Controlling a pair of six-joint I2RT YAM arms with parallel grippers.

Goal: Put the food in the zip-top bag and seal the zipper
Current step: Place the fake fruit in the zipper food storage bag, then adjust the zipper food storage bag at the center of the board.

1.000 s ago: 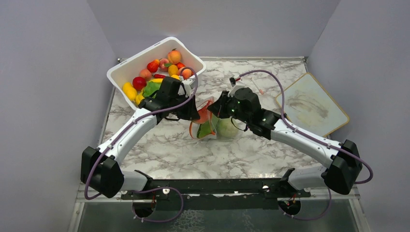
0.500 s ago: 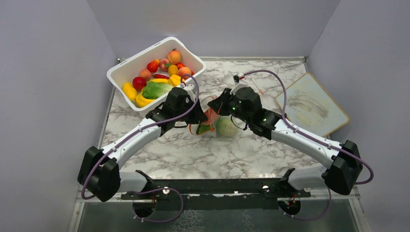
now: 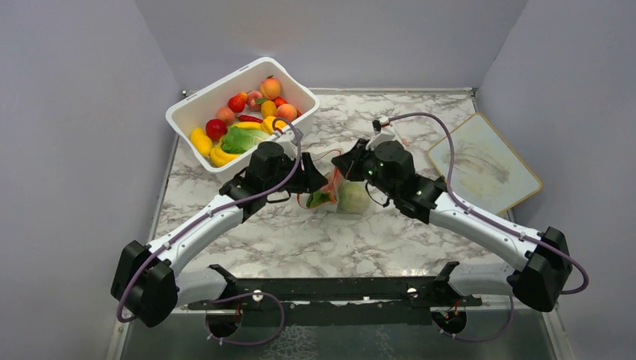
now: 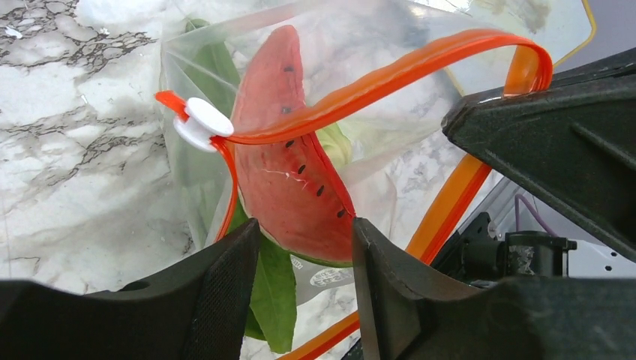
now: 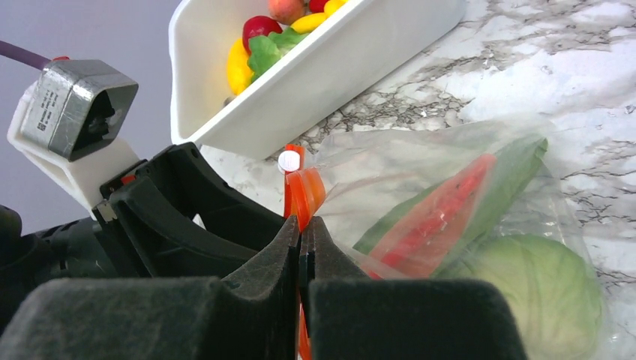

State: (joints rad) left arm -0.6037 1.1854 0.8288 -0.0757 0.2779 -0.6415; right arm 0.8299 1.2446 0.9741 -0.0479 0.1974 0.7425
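Left hand [image 4: 306, 244] has stayed at the zip-top bag [image 3: 341, 199], mid-frame on the tabletop [image 3: 262, 232]; its jaws now stand parted, the red slice [image 4: 289, 157] seemingly released inside; right hand [image 5: 302, 236] stays clenched on the zipper [image 5: 302, 191]; more food [image 3: 259, 112] awaits, upper left.

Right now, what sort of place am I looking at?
Probably a robot lab cell: plain walls box in a marble-patterned table, two arms are bolted at its near edge, and the white tub holds glossy toy food.

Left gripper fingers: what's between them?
The watermelon slice, partway into the zip-top bag's open mouth, sits between the left gripper's parted fingers, seen in the left wrist view.
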